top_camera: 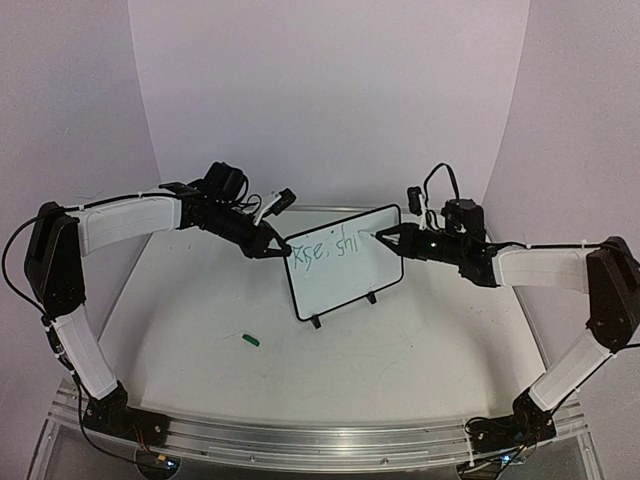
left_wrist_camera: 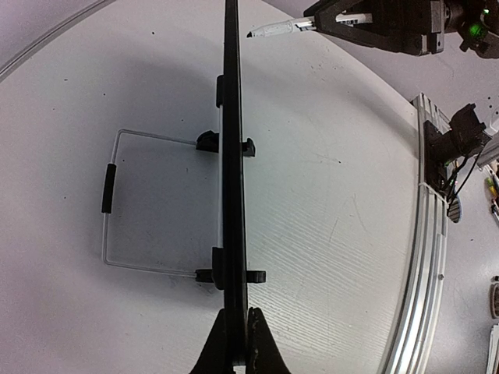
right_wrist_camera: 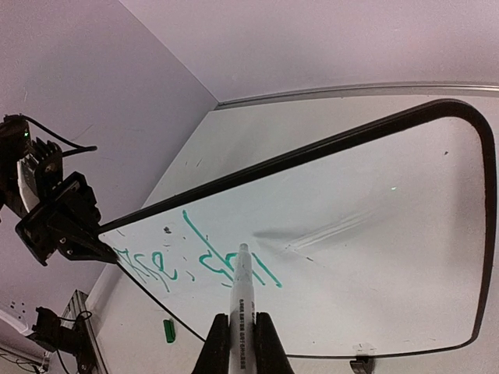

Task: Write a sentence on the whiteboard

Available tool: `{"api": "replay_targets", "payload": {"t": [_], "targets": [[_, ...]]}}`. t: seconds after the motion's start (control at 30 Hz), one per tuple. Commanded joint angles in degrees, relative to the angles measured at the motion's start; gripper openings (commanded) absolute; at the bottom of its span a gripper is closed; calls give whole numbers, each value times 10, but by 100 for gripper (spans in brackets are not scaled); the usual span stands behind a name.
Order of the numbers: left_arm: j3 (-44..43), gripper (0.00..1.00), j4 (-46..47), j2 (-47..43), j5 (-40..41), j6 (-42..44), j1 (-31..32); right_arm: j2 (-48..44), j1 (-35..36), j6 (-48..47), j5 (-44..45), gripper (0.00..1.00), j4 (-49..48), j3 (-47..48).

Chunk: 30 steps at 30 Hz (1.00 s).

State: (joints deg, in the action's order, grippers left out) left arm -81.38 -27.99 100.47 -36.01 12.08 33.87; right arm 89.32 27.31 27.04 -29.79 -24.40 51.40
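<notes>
The whiteboard (top_camera: 345, 275) stands upright on its two black feet at mid-table. The left wrist view shows it edge-on (left_wrist_camera: 232, 156). The green sentence (top_camera: 325, 247) runs along the top left of its face (right_wrist_camera: 199, 261). My left gripper (top_camera: 278, 248) is shut on the board's left edge, a finger on each side (left_wrist_camera: 236, 331). My right gripper (top_camera: 385, 238) is shut on a white marker (right_wrist_camera: 242, 300). The marker's tip sits at the end of the last green stroke, very close to the board. Whether it touches is unclear.
A green marker cap (top_camera: 251, 340) lies on the table in front of the board, left of centre (right_wrist_camera: 168, 330). A wire stand (left_wrist_camera: 109, 195) props the board from behind. An aluminium rail (top_camera: 320, 440) runs along the near edge, and flat backdrop walls close in the sides.
</notes>
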Motion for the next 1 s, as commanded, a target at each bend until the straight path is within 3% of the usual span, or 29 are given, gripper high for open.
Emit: {"api": "replay_targets", "payload": {"t": [0.0,0.97], "targets": [[1,0,-50,23,33,29,11,0,0,-1,13,0,-20,-4],[1,0,-51,23,34,30,12,36,0,0,18,0,-14,-19]]}}
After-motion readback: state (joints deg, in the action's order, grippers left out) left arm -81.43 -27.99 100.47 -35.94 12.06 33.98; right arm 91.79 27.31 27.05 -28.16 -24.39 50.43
